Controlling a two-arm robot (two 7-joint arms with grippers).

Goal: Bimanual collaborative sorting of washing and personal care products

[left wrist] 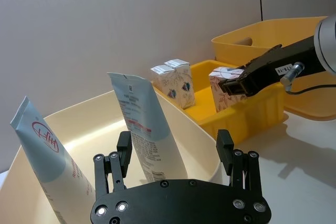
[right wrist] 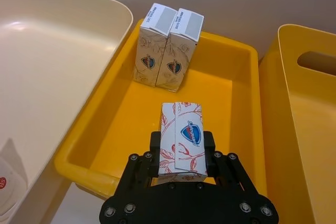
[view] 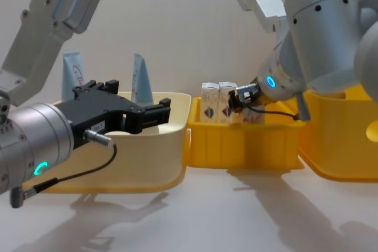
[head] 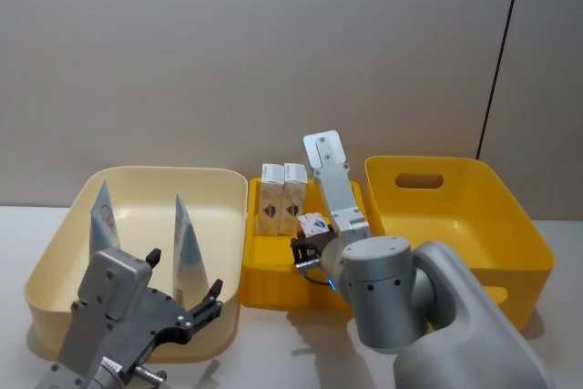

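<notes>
A white table [view: 236, 216] holds 3 plastic bins in a row in front of a plain wall: a cream bin [head: 155, 171] on the robot's left, a small yellow bin [right wrist: 231, 95] in the middle and a large yellow bin [head: 510, 211] on the right.

2 squeeze tubes [left wrist: 44, 150] [left wrist: 142, 124] stand in the cream bin, crimped light blue ends up. 1 shows a red round logo and the other shows printed text. They lean slightly and stand apart from each other.

2 small white cartons [right wrist: 149, 45] [right wrist: 178, 51] stand upright and touching, side by side, against the far wall of the small yellow bin. Each shows a blue and red emblem.

The right gripper [head: 303, 250] reaches over the small yellow bin and pinches a third carton [right wrist: 181, 129] by its 2 side faces. The carton hangs above the bin's bare floor, nearer than the standing pair. This is probably so it can be moved to the large yellow bin.

The left gripper [left wrist: 174, 150] hovers at the near rim of the cream bin, just beside the tubes. Its fingers are spread wide with nothing between them. It looks idle while the right arm works.
</notes>
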